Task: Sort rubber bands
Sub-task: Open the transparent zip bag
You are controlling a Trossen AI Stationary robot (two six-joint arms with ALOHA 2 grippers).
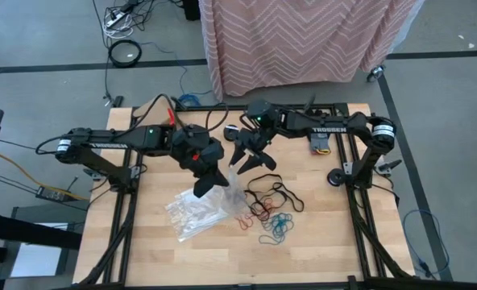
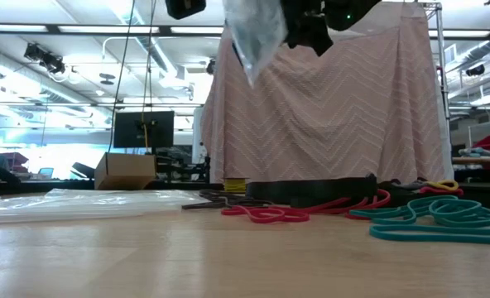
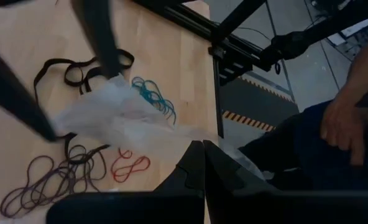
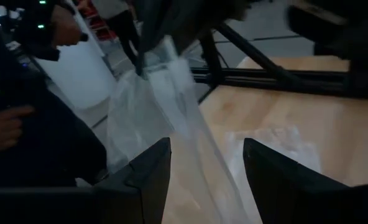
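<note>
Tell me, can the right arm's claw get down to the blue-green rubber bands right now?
Probably yes. The right gripper is open and holds nothing, and the teal rubber bands lie bare on the table. The clear bag pinched by the left gripper hangs off to one side.

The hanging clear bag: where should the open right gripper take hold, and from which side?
Probably the free upper edge of the clear bag, beside where the shut left gripper pinches it. It hangs limp, so the right gripper should come in level, fingers straddling the film.

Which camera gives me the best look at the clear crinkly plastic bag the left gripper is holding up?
Right wrist view: the clear crinkly plastic bag hangs full-length. High view shows it foreshortened under the left gripper; low view, its lower corner; left wrist, blurred.
</note>
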